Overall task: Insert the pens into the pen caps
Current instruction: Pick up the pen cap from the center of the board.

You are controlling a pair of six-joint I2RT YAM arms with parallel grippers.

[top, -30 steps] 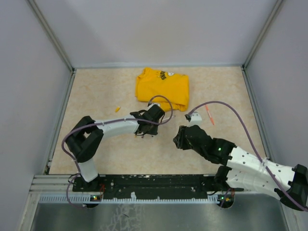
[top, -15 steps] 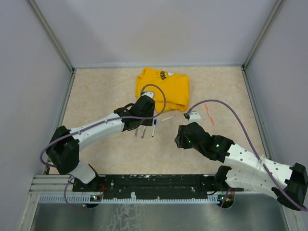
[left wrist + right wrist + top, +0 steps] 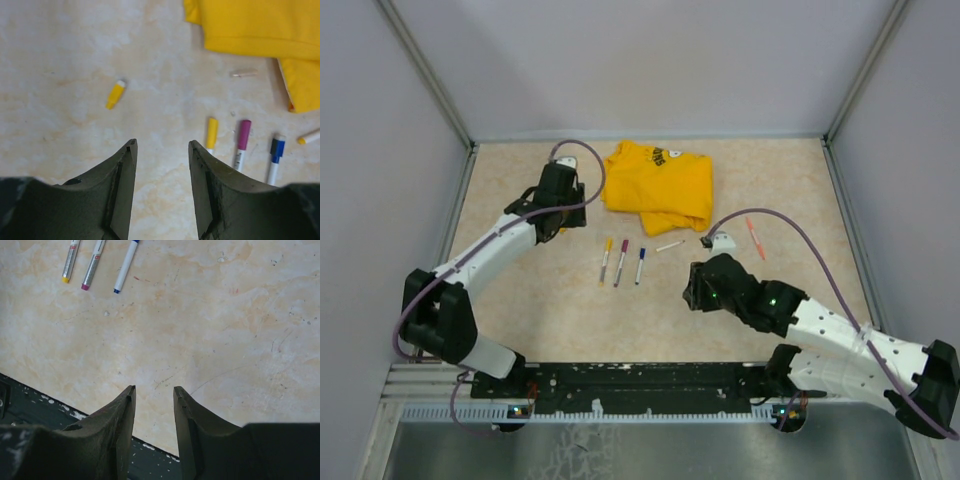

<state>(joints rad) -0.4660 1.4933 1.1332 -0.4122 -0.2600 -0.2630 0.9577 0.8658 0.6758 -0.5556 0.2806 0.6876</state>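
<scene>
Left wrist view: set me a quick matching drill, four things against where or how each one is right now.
1. shirt
2. loose yellow cap
3. magenta-capped pen
4. left gripper

a. lying alone at the left
b. open, empty
c. top right
d. between the yellow-capped pen and the blue-capped pen

Pairs: 1-c, 2-a, 3-d, 4-b

three pens (image 3: 93,264) past parted right gripper (image 3: 153,389)
</scene>
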